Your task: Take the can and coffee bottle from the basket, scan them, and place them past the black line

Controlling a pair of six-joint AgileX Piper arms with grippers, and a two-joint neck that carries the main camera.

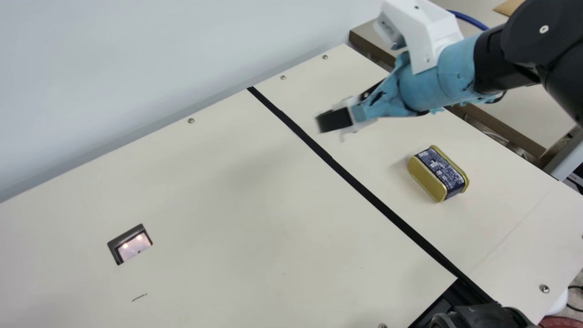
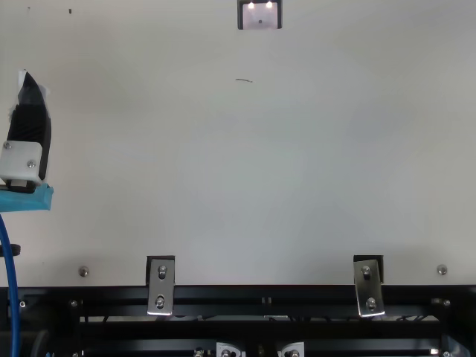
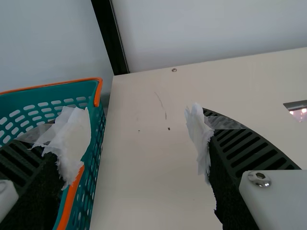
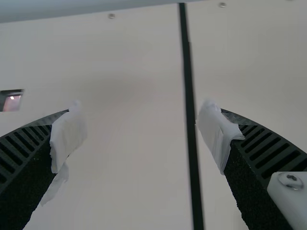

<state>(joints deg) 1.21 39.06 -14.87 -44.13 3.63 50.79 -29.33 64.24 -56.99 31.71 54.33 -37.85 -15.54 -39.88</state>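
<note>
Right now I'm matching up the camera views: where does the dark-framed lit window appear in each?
Main view: the lit window is at lower left.
Top view: top edge, just right of centre.
Left wrist view: right edge, about mid-height.
Right wrist view: left edge, slightly above mid-height.
Shared landmark: the cream tabletop around it.

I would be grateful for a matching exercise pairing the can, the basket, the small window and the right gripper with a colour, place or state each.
1. Can
2. Basket
3. Small window
4. Right gripper

A. Open, above the table
B. Teal, with an orange rim
C. Set into the tabletop, with lights showing in it
D. Gold, with a dark blue label, past the black line

Pairs: 1-D, 2-B, 3-C, 4-A
</note>
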